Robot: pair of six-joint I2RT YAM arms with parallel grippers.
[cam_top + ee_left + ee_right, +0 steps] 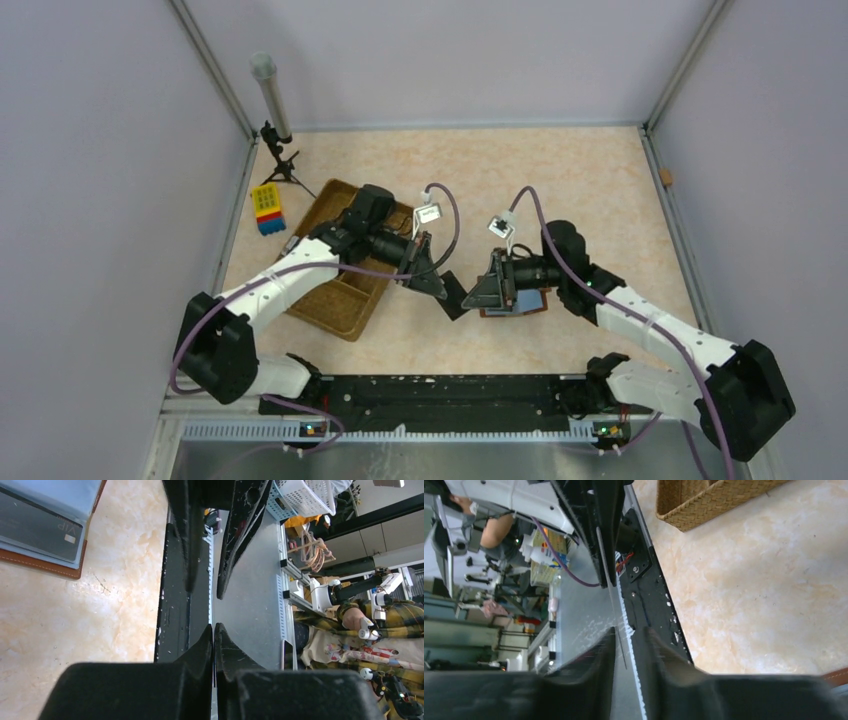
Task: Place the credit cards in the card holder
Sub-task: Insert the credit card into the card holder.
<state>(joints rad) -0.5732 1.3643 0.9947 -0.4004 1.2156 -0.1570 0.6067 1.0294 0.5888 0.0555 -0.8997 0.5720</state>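
The brown card holder (530,303) lies flat on the table under my right wrist. In the left wrist view the card holder (47,564) carries a dark card marked VIP (40,527) on its bluish pocket. My left gripper (214,628) is shut on a thin credit card (611,595), seen edge-on. That card reaches between the fingers of my right gripper (629,631), whose jaws stand apart on either side of it, blurred. The two grippers meet tip to tip, left gripper (455,298) against right gripper (482,293), just left of the holder.
A large wicker tray (335,300) sits under the left arm; its corner (704,510) shows in the right wrist view. A yellow-and-blue block (267,208) and a small tripod (282,160) stand at the back left. A black rail (440,395) runs along the near edge.
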